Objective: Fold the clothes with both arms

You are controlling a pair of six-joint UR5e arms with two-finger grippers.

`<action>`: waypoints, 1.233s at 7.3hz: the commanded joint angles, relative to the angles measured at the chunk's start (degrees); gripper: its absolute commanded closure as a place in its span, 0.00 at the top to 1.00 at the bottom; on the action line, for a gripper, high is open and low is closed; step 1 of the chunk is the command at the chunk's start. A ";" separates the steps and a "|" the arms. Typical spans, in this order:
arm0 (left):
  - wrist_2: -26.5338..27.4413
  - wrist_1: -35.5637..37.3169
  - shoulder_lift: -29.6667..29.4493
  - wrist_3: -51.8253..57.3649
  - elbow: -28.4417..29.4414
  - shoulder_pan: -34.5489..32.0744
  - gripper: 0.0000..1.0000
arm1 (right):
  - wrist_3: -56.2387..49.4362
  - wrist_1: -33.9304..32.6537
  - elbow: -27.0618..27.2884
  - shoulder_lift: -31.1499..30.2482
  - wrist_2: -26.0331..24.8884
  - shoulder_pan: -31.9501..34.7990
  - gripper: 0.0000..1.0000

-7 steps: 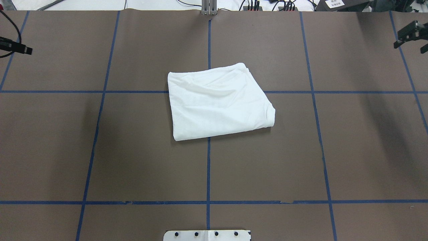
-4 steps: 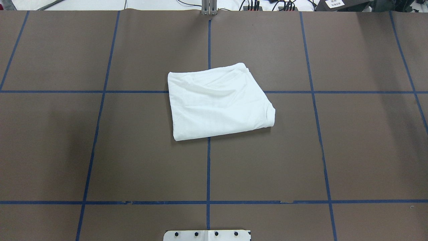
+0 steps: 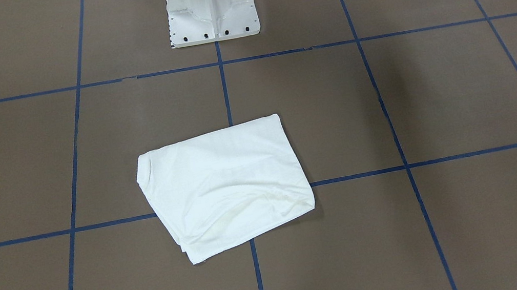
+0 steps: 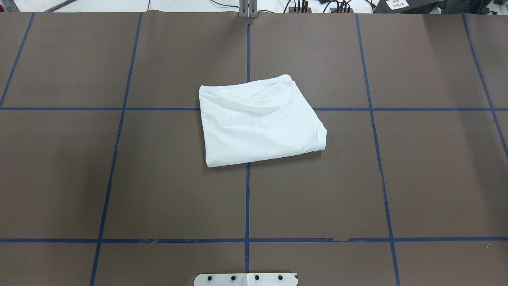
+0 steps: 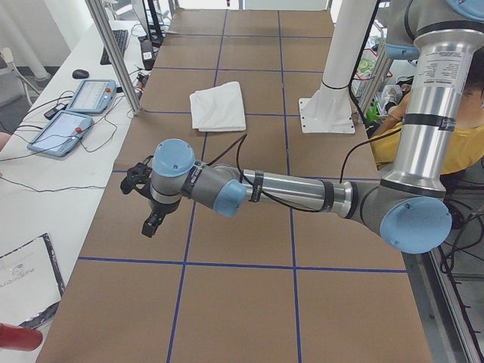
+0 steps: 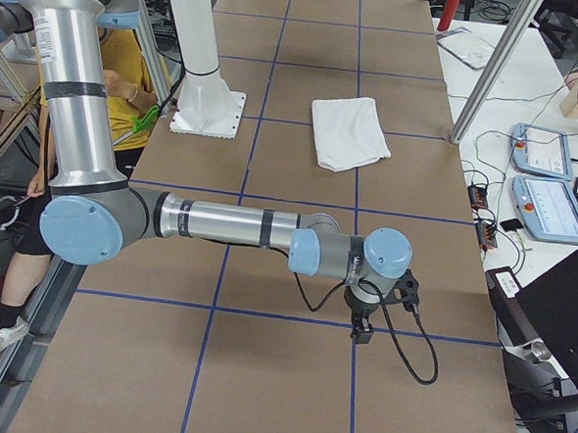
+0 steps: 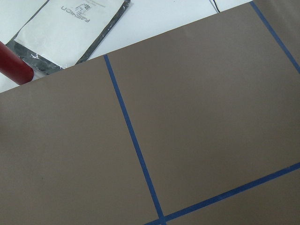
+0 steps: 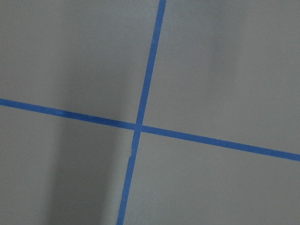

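The folded white T-shirt (image 4: 260, 121) lies mid table (image 4: 158, 190), left gripper (image 5: 145, 203) out at nine o'clock, right gripper (image 6: 373, 312) at three, and both claws are open.

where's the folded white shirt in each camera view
Exterior front-facing: shirt just left of centre, below the pedestal base.
Overhead exterior: shirt near centre, above the pedestal base at the bottom edge.
Exterior left: shirt upper middle, left of the pedestal base.
Exterior right: shirt upper middle, right of the pedestal base.
Left wrist-mounted: not in it.
Right wrist-mounted: not in it.
Shared landmark: the white pedestal base.
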 commanded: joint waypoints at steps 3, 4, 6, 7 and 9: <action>6.03 1.50 5.92 -1.64 -7.74 0.60 1.00 | 1.40 -0.03 3.21 -3.31 -0.21 -0.75 1.00; 8.07 1.32 5.93 -1.73 -7.49 1.66 1.00 | 2.01 -0.20 3.99 -3.48 -0.21 -1.10 1.00; 7.31 1.93 7.06 -1.73 -8.36 1.49 1.00 | 4.89 -1.77 9.07 -6.72 0.32 -1.28 1.00; 6.35 1.33 8.90 -1.73 -8.28 1.58 1.00 | 5.35 -1.78 11.79 -9.00 0.23 -1.45 1.00; 6.16 1.23 9.61 -1.73 -8.54 1.40 1.00 | 5.62 -1.87 16.11 -12.79 0.32 -1.72 1.00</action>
